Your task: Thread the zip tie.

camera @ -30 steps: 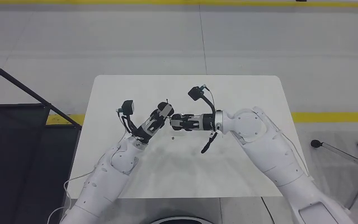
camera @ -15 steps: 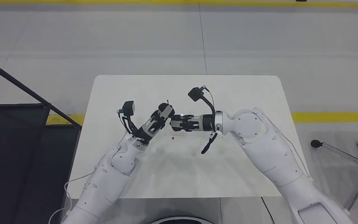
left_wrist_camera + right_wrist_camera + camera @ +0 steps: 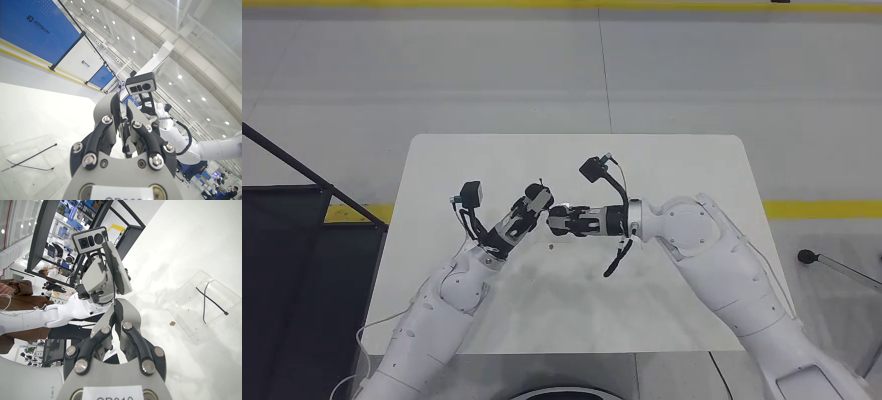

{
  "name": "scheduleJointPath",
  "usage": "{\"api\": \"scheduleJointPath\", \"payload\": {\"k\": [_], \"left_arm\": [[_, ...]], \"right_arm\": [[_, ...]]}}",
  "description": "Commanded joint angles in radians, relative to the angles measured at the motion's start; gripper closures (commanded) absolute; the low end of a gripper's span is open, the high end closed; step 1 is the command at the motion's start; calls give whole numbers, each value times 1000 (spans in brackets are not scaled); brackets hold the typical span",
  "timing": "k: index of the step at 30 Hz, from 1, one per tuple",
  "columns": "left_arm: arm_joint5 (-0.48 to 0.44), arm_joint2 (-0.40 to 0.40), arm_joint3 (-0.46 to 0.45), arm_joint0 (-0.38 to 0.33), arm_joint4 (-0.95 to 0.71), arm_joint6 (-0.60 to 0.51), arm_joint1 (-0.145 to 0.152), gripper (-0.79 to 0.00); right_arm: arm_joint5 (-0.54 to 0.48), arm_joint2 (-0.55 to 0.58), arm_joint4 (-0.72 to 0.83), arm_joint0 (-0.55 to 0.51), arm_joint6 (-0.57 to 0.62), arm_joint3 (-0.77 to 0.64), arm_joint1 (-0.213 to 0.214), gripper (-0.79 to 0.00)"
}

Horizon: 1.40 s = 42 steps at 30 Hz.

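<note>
A thin black zip tie [image 3: 114, 289] is held in the air above the middle of the white table [image 3: 672, 170]. My right gripper [image 3: 115, 311] is shut on one end of it. The strand runs from there into the pads of my left gripper [image 3: 108, 256], which faces the right one and is opening around the tie. In the left wrist view the tie's tip [image 3: 119, 91] sticks out past the left gripper [image 3: 122, 101]. In the top view the left gripper [image 3: 539, 197] and the right gripper [image 3: 557, 218] meet almost tip to tip.
A clear flat tray [image 3: 191, 321] lies on the table under the grippers, holding two spare black zip ties [image 3: 211, 303], seen crossed in the left wrist view [image 3: 34, 156]. A small brown crumb [image 3: 172, 323] lies beside the tray. A black frame [image 3: 282, 150] stands off the table's left side.
The two grippers have drawn slightly apart; the right one edged away from the left one. The left gripper has begun to open, and the right one has closed fully.
</note>
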Motion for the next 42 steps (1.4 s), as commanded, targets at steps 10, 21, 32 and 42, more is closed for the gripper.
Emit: {"api": "scheduleJointPath", "payload": {"k": [10,21,32,42], "left_arm": [[-12,-13,-2,8,-38,-30,-3,-376],[-17,-22,-8,15,-48,-50,-6,-191],[-17,-29,-11,20,-48,-59,-11,-182],[-18,-36,-15,26,-40,-58,-14,0]], "right_arm": [[-23,4,6,2,38,-1,1,0],[-23,-5,5,15,52,7,-3,0],[-20,-5,3,14,56,9,-4,0],[-16,-5,2,13,58,9,-5,0]]}}
